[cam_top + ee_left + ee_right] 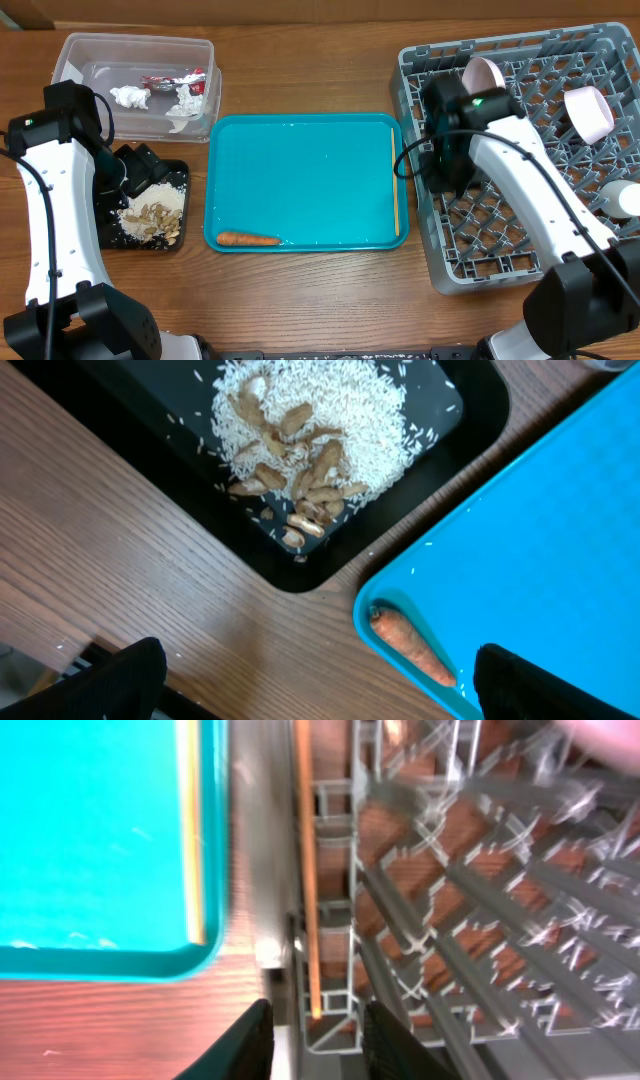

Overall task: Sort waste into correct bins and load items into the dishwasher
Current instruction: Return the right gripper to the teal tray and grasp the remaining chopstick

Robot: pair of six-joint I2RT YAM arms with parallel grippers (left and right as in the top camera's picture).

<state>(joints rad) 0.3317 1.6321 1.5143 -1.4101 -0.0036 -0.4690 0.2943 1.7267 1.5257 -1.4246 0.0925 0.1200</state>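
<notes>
The left gripper point(320, 685) hangs with its fingers spread wide, empty, above the black tray point(470, 430). Rice scraps point(320, 420) sit heaped in the black tray. The carrot point(248, 239) lies in the teal tray's lower left corner.

The right gripper point(318, 1040) is at the left wall of the grey dish rack point(500, 250), jaws parted and pinching nothing. A chopstick point(308, 870) lies inside the rack along that wall, its end just beyond the fingertips. A second chopstick point(396, 185) rests by the teal tray's right rim.

At upper left, the clear tub point(70, 45) holds the snack wrapper point(175, 80) and tissue point(130, 97). A bowl point(485, 72) and a cup point(590, 112) stand in the rack's top rows.
</notes>
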